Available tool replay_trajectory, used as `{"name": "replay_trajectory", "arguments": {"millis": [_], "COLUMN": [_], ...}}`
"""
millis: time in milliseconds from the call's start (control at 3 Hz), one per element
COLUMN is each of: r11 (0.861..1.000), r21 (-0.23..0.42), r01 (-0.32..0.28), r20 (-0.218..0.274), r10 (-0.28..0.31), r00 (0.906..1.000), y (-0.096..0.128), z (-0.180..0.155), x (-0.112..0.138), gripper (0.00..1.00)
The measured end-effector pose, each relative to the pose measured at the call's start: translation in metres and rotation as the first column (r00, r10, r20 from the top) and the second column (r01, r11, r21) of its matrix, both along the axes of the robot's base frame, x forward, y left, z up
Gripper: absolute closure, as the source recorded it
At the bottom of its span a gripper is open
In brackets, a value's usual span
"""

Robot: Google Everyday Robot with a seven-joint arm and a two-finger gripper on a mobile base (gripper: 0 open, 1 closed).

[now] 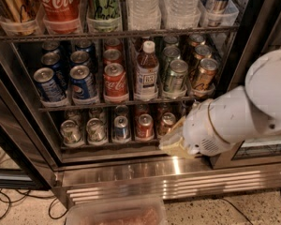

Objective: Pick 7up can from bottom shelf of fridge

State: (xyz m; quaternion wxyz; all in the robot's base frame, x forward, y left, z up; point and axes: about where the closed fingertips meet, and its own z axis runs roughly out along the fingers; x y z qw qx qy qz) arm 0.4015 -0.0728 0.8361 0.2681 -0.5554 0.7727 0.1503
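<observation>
My gripper [174,143] hangs at the right front end of the bottom shelf [107,146]; spread or pressed together, I cannot tell. The 7up can [71,131] stands at that shelf's left end.

Most likely a shop or staff break area, not a home. Told by a commercial glass-door fridge [23,121] stocked in rows: cans [114,81] on wire shelves [117,33], water bottles [143,6] above, ribbed steel base [178,184] below. Speckled hard floor [215,212] near, loose cables [9,205] at left, clear bin [112,213] nearest. Robot gripper [174,143] at the right end of the bottom shelf [107,146].
</observation>
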Motion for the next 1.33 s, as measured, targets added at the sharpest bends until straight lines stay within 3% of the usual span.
{"name": "replay_trajectory", "arguments": {"millis": [333,667,1000,1333], "r11": [1.0,1.0,1.0,1.0], "r21": [0.025,0.023,0.028,0.027], "r01": [0.002,0.001,0.011,0.011], "r20": [-0.008,-0.007,0.031,0.039], "r10": [-0.002,-0.001,-0.012,-0.012], "r00": [1.0,1.0,0.9995,0.9992], "y": [0.005,0.005,0.025,0.067], "z": [0.003,0.003,-0.012,-0.053], "x": [-0.001,-0.001,0.003,-0.005], "gripper": [1.0,1.0,1.0,1.0]}}
